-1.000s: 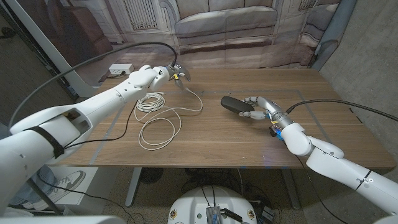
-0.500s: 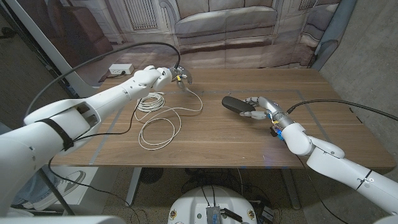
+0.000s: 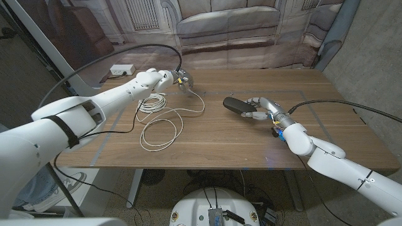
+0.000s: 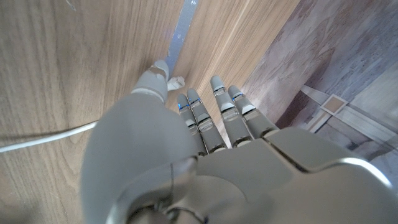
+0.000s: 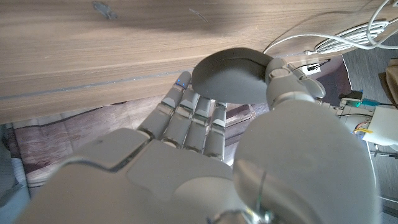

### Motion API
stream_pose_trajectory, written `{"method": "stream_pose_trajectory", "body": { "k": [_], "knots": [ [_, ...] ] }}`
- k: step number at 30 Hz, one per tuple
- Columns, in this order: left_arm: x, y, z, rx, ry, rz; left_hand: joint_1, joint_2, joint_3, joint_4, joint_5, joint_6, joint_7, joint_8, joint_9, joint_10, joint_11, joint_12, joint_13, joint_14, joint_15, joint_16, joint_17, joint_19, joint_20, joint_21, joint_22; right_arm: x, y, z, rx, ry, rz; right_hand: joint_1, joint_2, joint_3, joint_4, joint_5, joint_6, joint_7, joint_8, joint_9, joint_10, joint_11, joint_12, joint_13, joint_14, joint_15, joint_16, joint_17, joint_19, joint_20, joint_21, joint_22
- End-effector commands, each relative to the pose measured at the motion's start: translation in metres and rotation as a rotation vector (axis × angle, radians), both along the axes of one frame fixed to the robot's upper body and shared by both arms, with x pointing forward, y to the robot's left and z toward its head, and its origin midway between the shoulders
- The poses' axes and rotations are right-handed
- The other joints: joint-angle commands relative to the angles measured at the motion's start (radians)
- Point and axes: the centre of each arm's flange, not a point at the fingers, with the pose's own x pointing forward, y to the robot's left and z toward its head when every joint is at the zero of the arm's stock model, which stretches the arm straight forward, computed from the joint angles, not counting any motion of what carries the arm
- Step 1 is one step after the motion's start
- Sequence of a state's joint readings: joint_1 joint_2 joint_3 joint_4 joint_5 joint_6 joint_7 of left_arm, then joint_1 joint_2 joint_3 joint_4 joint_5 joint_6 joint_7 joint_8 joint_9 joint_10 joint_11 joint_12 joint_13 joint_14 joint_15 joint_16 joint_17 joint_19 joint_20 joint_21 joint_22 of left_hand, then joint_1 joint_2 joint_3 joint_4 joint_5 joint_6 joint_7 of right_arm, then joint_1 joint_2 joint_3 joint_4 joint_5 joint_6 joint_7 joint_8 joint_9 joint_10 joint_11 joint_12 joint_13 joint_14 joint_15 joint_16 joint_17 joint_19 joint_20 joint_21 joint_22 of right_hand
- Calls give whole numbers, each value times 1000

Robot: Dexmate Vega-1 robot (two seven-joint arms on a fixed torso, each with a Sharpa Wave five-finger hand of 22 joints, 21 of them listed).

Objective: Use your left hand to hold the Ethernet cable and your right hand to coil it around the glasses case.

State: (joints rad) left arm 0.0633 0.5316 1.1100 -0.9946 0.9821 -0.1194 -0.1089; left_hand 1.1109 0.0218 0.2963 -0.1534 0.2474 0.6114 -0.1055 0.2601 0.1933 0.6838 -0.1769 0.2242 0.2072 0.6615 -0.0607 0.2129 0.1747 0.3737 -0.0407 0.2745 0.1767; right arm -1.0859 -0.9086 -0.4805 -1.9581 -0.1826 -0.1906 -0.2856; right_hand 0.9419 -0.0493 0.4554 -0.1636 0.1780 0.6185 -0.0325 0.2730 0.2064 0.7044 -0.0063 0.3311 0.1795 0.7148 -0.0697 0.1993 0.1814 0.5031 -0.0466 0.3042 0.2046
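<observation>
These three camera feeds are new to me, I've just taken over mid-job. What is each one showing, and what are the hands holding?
The wide picture comes from a camera on the robot's head, looking down at a wooden table. The two white arms are the robot's own. Its left hand is at the end of the white Ethernet cable, whose loops lie loose on the table. Whether it grips the plug is hard to tell. Its right hand holds the dark glasses case.

The other two pictures come from cameras on each wrist, looking along the palm of that hand, and are turned around. The right wrist view shows the case's end between thumb and fingers.
</observation>
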Motion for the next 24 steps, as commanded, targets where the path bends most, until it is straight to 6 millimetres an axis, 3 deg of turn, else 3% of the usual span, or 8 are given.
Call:
{"method": "stream_pose_trajectory", "body": {
  "k": [1,24],
  "knots": [
    [7,3,-9,-13,5,-28,14,4,10,1,-10,21,-1,11,1,16,1,6,2,15,-150,0,2,18,-51,7,3,2,3,1,-4,4,-2,113,121,14,13,4,112,-108,1,4,194,-182,-1,5,8,-139,0,2,-2,-94,5,2],
    [14,2,-15,-42,-6,-48,25,22,23,14,-47,60,6,12,2,48,5,1,2,33,-144,-13,1,52,-50,6,3,3,3,-1,-3,16,-5,110,123,13,16,4,116,-107,-3,4,197,-180,-7,5,11,-139,-2,1,-2,-95,5,2]
  ]
}}
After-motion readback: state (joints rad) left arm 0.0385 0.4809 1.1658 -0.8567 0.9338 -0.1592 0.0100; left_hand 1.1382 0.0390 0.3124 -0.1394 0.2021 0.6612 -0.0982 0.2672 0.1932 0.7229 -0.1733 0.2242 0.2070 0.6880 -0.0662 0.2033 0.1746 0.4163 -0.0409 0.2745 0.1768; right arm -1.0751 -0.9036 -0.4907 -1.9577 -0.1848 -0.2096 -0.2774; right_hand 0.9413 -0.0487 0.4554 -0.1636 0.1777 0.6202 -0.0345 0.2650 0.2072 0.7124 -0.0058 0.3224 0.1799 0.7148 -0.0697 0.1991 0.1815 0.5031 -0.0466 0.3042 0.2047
